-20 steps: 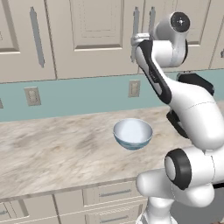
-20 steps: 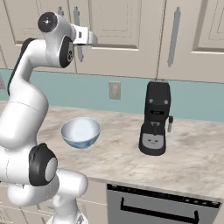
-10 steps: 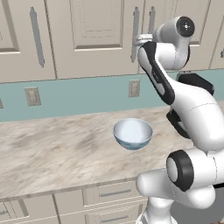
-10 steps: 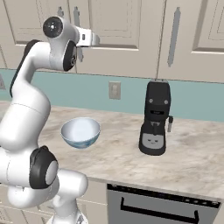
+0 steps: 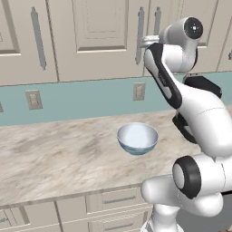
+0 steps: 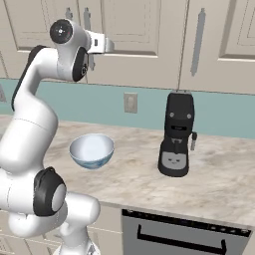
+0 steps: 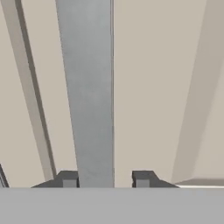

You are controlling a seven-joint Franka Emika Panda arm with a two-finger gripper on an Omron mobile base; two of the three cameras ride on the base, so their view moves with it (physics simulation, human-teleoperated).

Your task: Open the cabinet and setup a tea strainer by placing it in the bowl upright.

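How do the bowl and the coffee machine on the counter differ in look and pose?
The bowl is round, low and open-topped, white inside with a pale blue outside; the coffee machine is a tall, narrow, black upright block. The bowl sits on the counter near the arm's side, while the coffee machine stands further right, closer to the teal backsplash. The two stand apart, not touching. Both rest upright on the same marbled counter, below the closed cabinet doors.

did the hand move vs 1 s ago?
Yes. The hand has drawn back a little from the cabinet's handle; before, it was closer to that door.
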